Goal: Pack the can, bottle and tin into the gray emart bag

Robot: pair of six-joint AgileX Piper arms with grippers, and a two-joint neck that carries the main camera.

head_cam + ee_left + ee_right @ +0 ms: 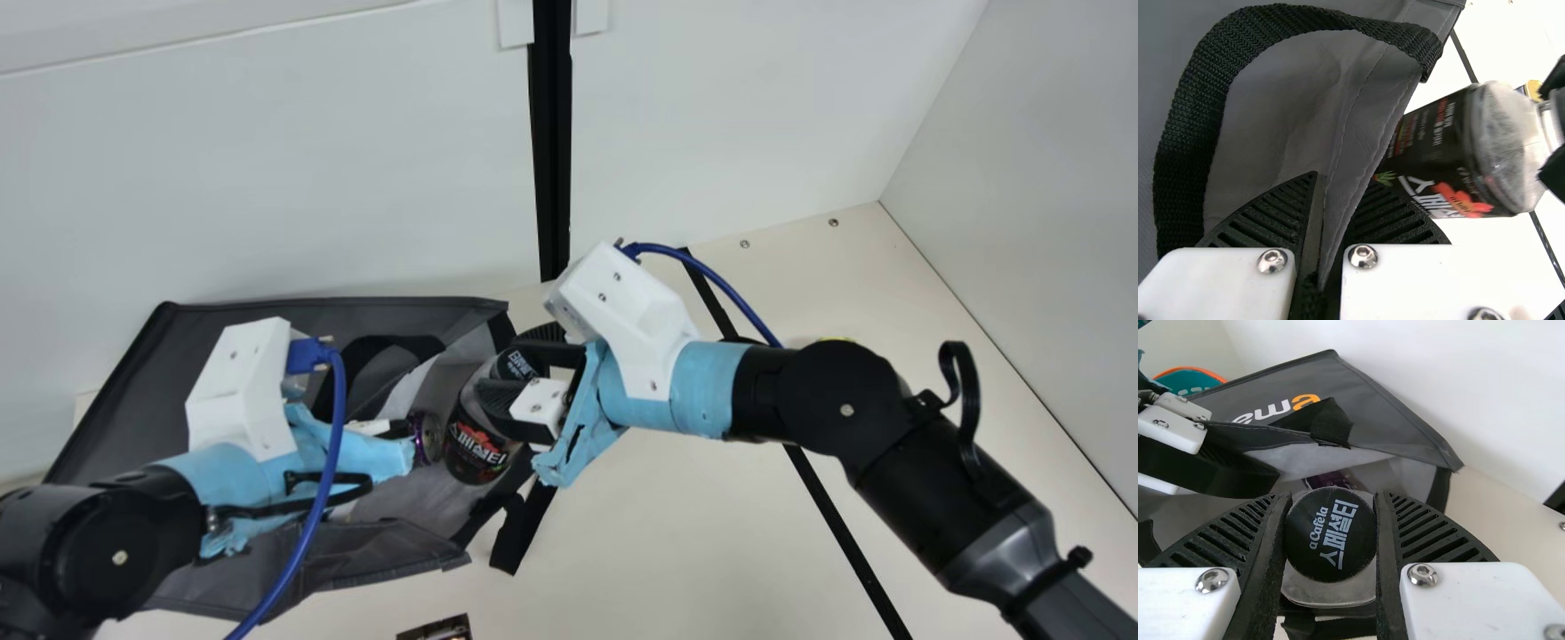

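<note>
The cream worktop (676, 516) runs back to a white wall (756, 116). At its near edge lies a dark printed item (437, 629) (cut off by the frame, so I can't say what it is). Farther in, on the worktop's left part, the gray emart bag (391, 547) lies with its mouth turned toward the right. The left gripper (1338, 190) has its fingers pinched together on the bag's edge, and the right gripper (1332, 497) is clamped round the bottle (476, 449) by its black cap. The bottle is tilted at the mouth; how deep it sits I can't tell. The can (427, 436), purple, appears to be inside already, so packing the bottle looks like the step in hand. Next calls for easing it past the rim while the left side keeps the mouth wide, then letting go; slack fabric could snag its base. Beyond the right arm, toward the worktop's right edge, sits a yellow-rimmed piece, probably the tin (836, 340), waiting its turn. Farther off stands a teal basket (1188, 381).
</note>
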